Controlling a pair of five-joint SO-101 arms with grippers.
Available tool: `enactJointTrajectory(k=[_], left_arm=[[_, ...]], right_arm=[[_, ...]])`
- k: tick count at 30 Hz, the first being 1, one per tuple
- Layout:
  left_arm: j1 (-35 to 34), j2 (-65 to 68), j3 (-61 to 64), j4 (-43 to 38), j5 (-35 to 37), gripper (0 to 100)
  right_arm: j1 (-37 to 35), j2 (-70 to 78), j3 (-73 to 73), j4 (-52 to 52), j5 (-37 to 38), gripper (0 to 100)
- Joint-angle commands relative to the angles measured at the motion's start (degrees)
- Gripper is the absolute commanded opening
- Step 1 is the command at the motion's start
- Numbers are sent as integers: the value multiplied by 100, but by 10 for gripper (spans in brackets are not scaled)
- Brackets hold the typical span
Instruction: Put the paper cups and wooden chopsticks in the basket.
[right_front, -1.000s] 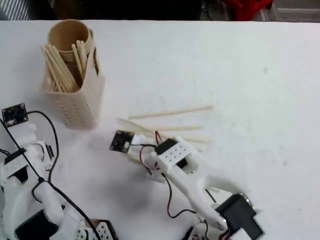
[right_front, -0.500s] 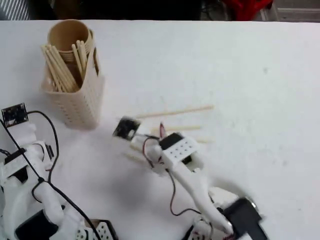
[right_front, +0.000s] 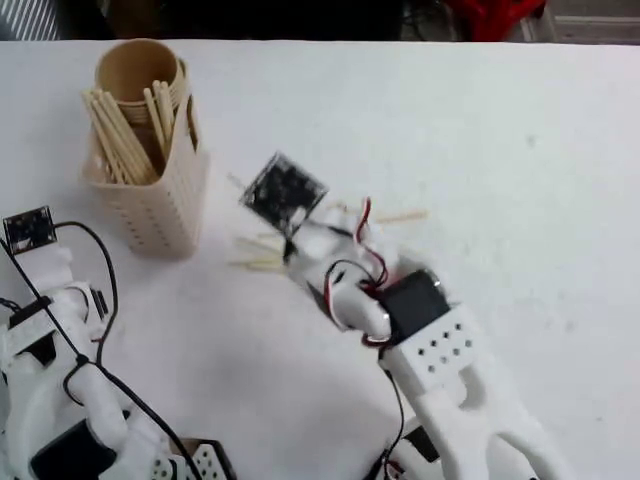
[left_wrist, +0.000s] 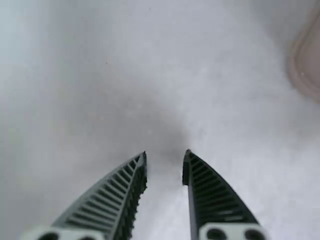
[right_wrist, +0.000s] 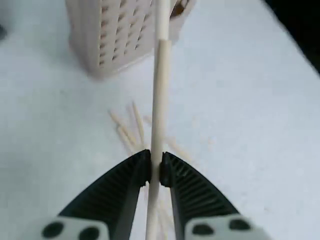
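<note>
My right pincer (right_wrist: 155, 167) is clamped on one chopstick (right_wrist: 161, 90). The two jaws press against its sides, and the stick runs straight out between them toward the basket (right_wrist: 120, 35). It crosses in front of the basket's lower part in the wrist view; I cannot tell whether it touches. Below the held stick, loose chopsticks (right_wrist: 127, 132) lie flat on the surface (right_wrist: 260, 125), fanned out beside the basket.

In the high view, my right arm (right_front: 400, 310) stretches toward the basket (right_front: 150, 205) from the side where the loose chopsticks (right_front: 255, 260) lie. My wrist hangs over those sticks, near the basket but not touching it. One more stick (right_front: 400, 216) pokes out from behind my wrist on the side away from the basket.

My left pincer (left_wrist: 165, 162) has its jaws slightly apart with nothing between them, and it points down at bare surface (left_wrist: 100, 75). My left arm (right_front: 40, 330) sits close to the basket, apart from it.

The basket stands upright on the surface (right_front: 500, 130). The cups (right_front: 140, 70) are stacked inside it at the end farthest from my arms, and a bundle of chopsticks (right_front: 120, 135) leans in the nearer end.
</note>
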Motion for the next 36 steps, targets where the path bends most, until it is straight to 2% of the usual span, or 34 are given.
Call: enactJointTrajectory(k=[1, 6, 14, 24, 29, 36], left_arm=[[66, -92, -9, -114, 35, 135], [66, -92, -9, -114, 35, 135], [66, -92, -9, -114, 35, 135], [66, -92, -9, -114, 35, 135], [66, -92, -9, -114, 35, 135], [66, -92, -9, -114, 35, 135]], right_arm=[[31, 347, -1301, -66, -316, 15], [22, 1446, -2734, -576, -818, 15], [-576, 3389, -5284, -1437, -1363, 15], [-822, 5499, -8105, -2343, -1987, 15], [-1059, 6044, -8905, -2413, -2022, 15], [-1305, 6343, -8993, -2413, -2031, 15]])
